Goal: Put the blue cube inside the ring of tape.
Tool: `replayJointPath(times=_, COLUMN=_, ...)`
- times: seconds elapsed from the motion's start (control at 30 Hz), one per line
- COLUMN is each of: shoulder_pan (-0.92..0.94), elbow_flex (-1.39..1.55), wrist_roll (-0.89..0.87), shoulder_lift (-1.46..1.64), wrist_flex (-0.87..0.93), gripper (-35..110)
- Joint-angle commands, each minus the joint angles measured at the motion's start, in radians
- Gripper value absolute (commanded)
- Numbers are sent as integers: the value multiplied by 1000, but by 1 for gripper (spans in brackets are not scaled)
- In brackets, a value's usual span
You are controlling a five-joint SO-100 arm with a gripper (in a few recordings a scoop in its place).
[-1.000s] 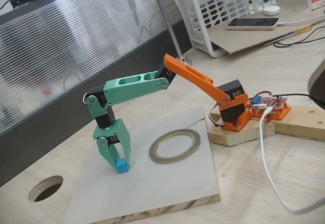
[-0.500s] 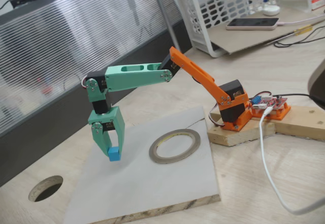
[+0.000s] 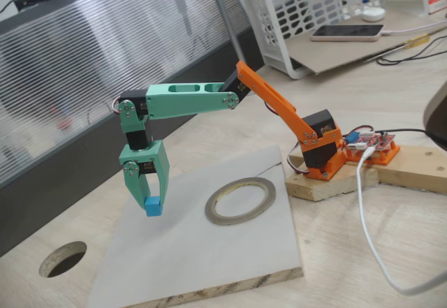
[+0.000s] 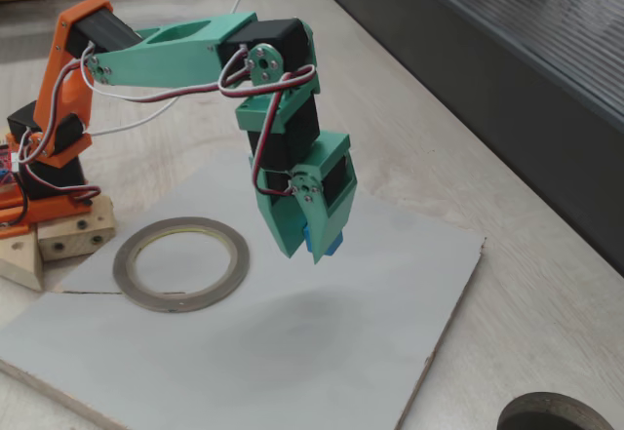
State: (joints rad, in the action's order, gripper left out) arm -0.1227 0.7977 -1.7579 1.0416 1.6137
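One blue cube (image 3: 151, 206) (gripper-held (image 3: 149, 200), aloft)

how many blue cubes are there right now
1: the blue cube is held between the fingers of the green gripper, lifted above the grey board, left of the ring of tape.

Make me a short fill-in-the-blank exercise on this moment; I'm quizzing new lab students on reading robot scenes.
1. The gripper is shut on the ____ cube.
2. The cube hangs ____ the grey board, not resting on it.
3. The ring of tape lies flat with ____ inside it.
4. In a fixed view, the dark round hole is cut into the ____, beside the board.

Missing words: blue; above; nothing; table
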Motion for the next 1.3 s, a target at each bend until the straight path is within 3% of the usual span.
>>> replayJointPath(times=0.0, shoulder_pan=55, elbow_flex=-2, wrist_roll=-6, shoulder_lift=66, wrist_flex=18, gripper=15)
replayJointPath(times=0.4, shoulder_pan=302, elbow_flex=-2, wrist_roll=-5, shoulder_lift=66, wrist_flex=9, gripper=15)
replayJointPath(times=1.0, shoulder_pan=308, elbow_flex=2, wrist_roll=-6, shoulder_lift=67, wrist_flex=25, gripper=15)
replayJointPath(times=1.27, shoulder_pan=308, elbow_flex=0, wrist_roll=-6, shoulder_lift=212, wrist_flex=387, gripper=16)
